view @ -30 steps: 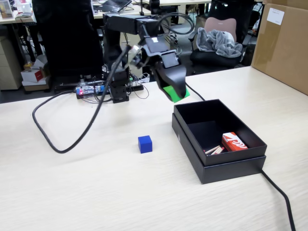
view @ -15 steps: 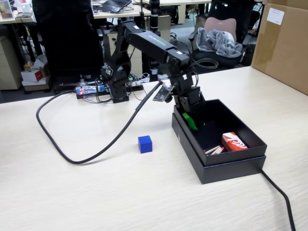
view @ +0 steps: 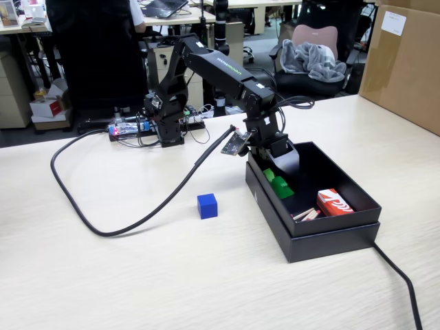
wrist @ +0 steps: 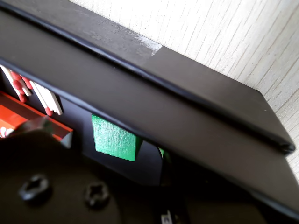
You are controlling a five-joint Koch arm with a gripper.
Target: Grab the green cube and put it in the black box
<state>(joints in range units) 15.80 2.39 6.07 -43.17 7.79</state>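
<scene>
Green cube (wrist: 114, 139) lies inside the black box (view: 335, 227), against its near wall; my claw (view: 276, 180) hangs over it, jaws apart (cube apparently released). Placing step; next, I lift clear.

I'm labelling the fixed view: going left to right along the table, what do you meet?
Thick black cable → small blue cube → small bright green cube inside the shallow matte black box → red and white matchbox.
</scene>
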